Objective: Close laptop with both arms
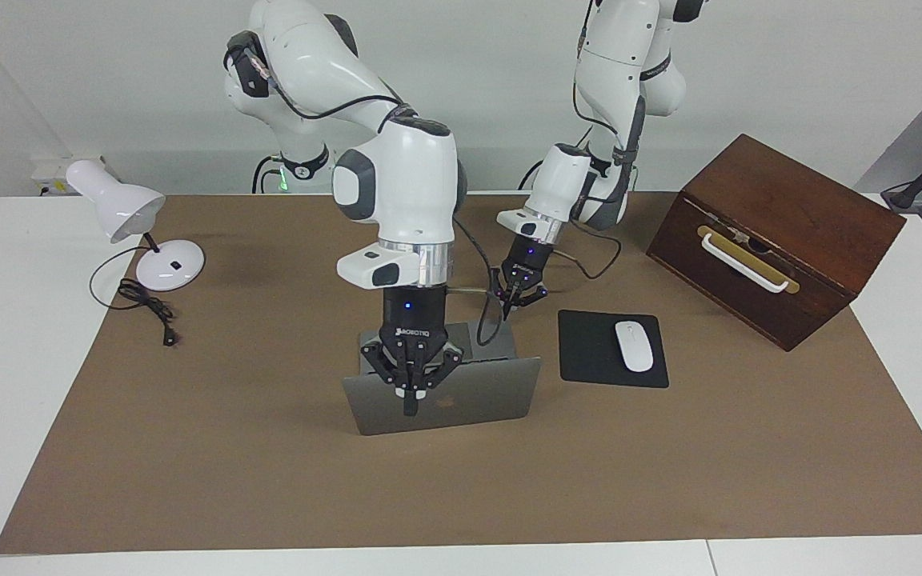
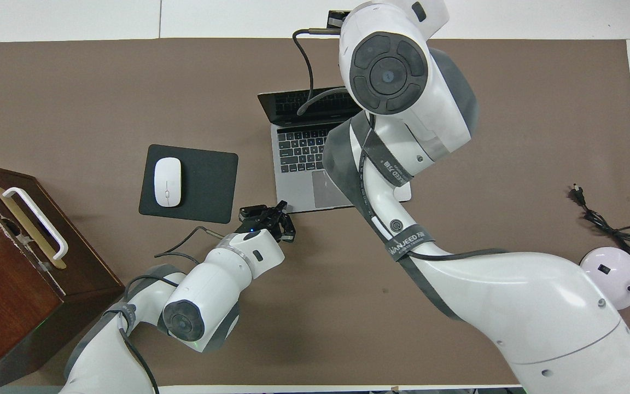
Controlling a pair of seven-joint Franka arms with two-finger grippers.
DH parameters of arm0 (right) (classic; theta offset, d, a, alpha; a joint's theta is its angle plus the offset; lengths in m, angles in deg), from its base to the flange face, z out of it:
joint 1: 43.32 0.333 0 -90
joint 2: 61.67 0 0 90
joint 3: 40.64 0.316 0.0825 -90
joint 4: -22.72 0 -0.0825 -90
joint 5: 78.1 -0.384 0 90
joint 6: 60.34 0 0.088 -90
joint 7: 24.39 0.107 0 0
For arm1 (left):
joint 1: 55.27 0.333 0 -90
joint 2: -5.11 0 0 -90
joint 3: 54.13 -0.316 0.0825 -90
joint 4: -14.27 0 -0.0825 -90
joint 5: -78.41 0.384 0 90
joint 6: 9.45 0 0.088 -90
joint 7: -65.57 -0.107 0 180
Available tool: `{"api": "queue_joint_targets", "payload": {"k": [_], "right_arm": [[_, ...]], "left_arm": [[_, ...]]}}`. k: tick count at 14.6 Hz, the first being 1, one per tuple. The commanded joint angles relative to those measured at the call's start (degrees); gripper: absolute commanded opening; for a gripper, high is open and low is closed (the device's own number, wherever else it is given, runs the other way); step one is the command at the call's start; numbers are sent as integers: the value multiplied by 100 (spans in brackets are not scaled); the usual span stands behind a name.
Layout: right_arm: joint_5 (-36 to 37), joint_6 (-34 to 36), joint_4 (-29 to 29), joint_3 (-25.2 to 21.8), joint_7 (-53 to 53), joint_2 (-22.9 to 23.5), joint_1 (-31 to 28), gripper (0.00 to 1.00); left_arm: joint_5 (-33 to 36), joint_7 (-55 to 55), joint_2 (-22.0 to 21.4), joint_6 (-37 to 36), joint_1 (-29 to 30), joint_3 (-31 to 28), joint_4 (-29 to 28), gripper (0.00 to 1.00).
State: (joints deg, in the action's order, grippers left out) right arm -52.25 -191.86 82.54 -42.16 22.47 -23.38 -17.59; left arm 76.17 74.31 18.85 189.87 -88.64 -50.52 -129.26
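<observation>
My right gripper [image 1: 410, 406] hangs pinched tight, its 2 fingertips together with nothing between them, pointing down at a slant in front of the outer face of the lid of the laptop [image 1: 469, 400]; from the facing view the tips overlap the lid close to its dark logo, though I cannot tell whether they touch it. The laptop stands open near the middle of the brown mat [image 1: 269, 480], its lid upright and slightly tilted, its keyboard toward me. In the overhead view my right arm covers much of the keyboard and the gripper itself is hidden under the wrist. My left gripper [image 1: 511, 304] is also pinched tight and holds nothing; it hovers low by the corner of the laptop's base that lies nearest me, on the side of the mouse pad [image 1: 589, 352]. The white mouse [image 1: 634, 346] lies on that black pad beside the laptop, toward my left arm's end. A wooden box [image 1: 781, 232] sits at that end, and a white lamp [image 1: 129, 220] at my right arm's end.
</observation>
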Motion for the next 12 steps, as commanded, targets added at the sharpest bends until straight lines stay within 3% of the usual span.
{"api": "queue_joint_targets", "payload": {"k": [1, 8, 12], "right_arm": [[157, -242, -243, -68, 166, 257, 20, 0], [166, -392, -489, -103, 358, 539, 107, 0], [166, -497, -489, -577, 693, 732, 468, 0]], "left_arm": [[4, -100, 252, 124, -100, -89, 150, 0], [197, -109, 454, 133, -56, -98, 273, 0], [215, -381, 472, 124, 23, -98, 273, 0]]}}
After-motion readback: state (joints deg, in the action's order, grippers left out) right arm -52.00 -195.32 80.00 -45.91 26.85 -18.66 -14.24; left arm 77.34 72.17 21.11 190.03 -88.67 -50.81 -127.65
